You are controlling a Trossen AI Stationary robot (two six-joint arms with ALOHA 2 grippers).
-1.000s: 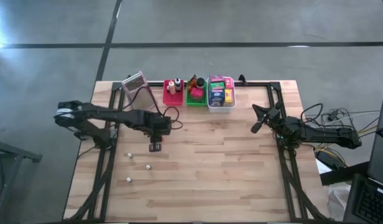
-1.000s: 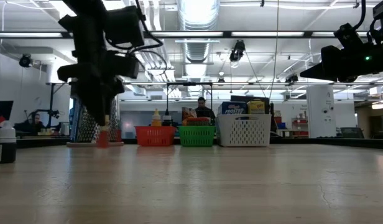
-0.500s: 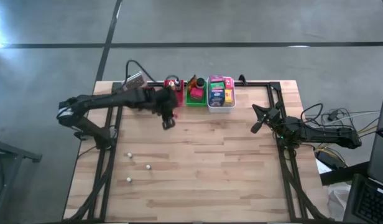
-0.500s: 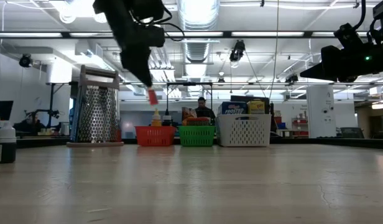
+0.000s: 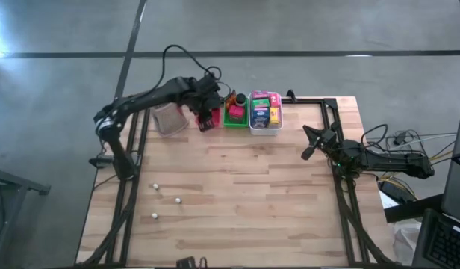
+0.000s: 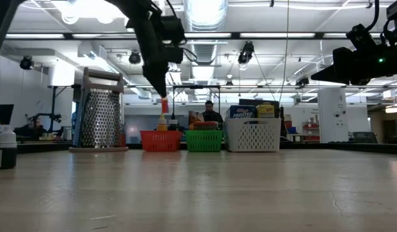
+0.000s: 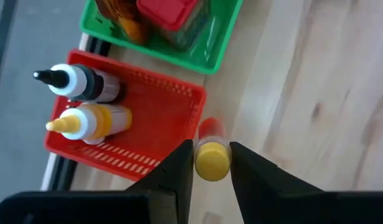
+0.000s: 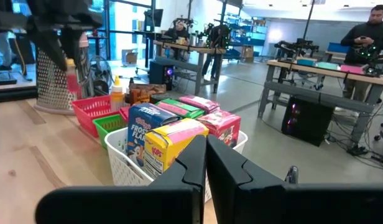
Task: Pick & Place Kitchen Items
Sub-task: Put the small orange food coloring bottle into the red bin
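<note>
- Your left hand (image 7: 211, 163) is up in the air over the red tray (image 7: 157, 118) near the far edge of the surface (image 5: 245, 194), pinching a small bottle (image 7: 211, 155) with a yellow cap and a red body between its fingers.
- In the low view that bottle (image 6: 164, 105) hangs clear above the red tray (image 6: 160, 140), just off its near rim.
- Inside the red tray you can see two more bottles standing side by side: a dark one with a white shoulder (image 7: 86, 84) and a yellow one (image 7: 95, 121).
- The green tray (image 7: 179, 46) sits right beside the red one and holds a red-lidded item (image 7: 166, 11) and something orange-brown.
- The white basket (image 8: 138, 171), next along the far edge, is packed with upright packets: a blue box (image 8: 145, 134), a yellow one (image 8: 170, 143), and pink and green ones behind.
- A metal grater (image 6: 100, 109) stands near the far left corner.
- Three small pale items (image 5: 155, 187) lie apart toward the left edge.
- Your right hand (image 8: 206, 163) waits over the right edge, fingers pressed together, holding nothing.
</note>
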